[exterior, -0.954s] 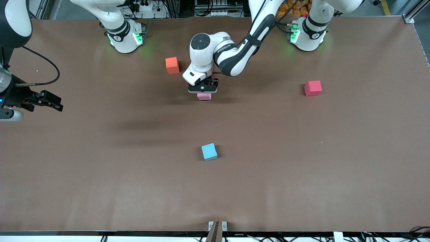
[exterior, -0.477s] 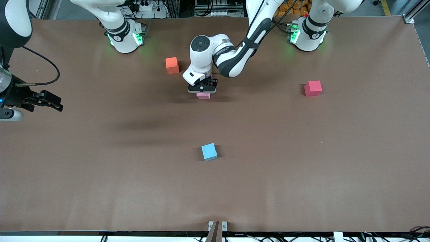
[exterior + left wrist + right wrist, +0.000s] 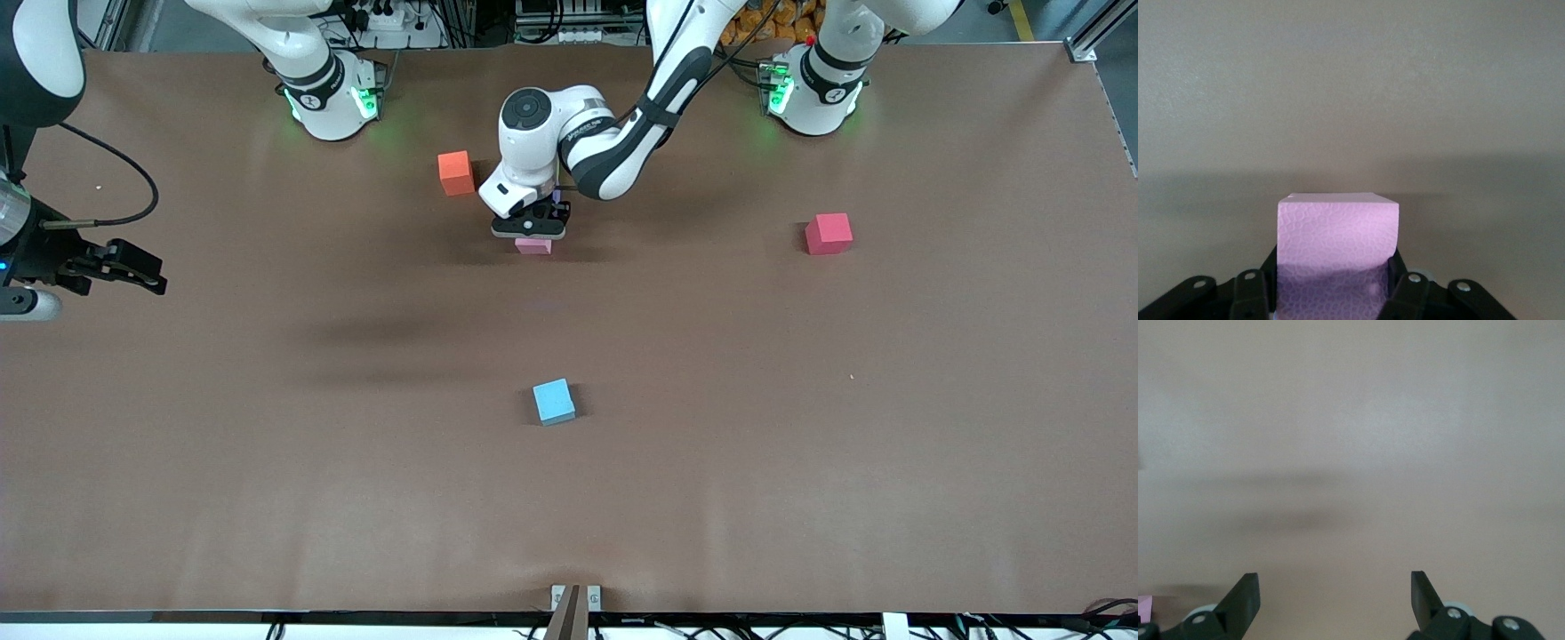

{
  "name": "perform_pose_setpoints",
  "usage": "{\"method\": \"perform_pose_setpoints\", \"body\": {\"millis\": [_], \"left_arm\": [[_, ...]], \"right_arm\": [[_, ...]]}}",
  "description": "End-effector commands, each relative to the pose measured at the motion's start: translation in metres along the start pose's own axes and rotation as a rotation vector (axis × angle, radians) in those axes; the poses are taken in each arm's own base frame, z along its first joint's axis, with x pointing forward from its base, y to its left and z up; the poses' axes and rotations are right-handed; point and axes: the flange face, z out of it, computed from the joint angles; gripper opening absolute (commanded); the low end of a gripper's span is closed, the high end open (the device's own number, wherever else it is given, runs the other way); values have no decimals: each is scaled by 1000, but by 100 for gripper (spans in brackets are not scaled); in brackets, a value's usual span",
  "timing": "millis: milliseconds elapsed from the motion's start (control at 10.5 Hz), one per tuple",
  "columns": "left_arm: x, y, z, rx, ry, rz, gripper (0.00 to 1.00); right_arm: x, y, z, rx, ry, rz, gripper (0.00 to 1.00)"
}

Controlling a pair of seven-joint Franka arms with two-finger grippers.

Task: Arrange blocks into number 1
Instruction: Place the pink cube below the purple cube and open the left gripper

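Pink block (image 3: 1337,230) clamped between left gripper (image 3: 1335,293) fingers (image 3: 1251,293), above table (image 3: 711,444).

Upper centre of frame: first block (image 3: 456,172) on table (image 3: 800,444); just beside it, left gripper (image 3: 530,233) clamps second block (image 3: 533,246); third block (image 3: 828,233) toward left arm's end; fourth block (image 3: 554,401) mid-frame, nearer the camera; right gripper (image 3: 151,271) waits, jaws apart, over right arm's end.
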Motion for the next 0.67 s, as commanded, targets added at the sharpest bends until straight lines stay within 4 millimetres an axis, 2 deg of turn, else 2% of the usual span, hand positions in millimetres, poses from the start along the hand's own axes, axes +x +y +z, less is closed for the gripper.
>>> {"method": "perform_pose_setpoints", "body": {"millis": [0, 572], "left_arm": [[-13, -3, 6, -3, -25, 10, 0], [-30, -6, 9, 11, -46, 21, 0]], "right_arm": [[0, 9, -1, 2, -3, -21, 100], [0, 11, -1, 10, -1, -15, 100]]}}
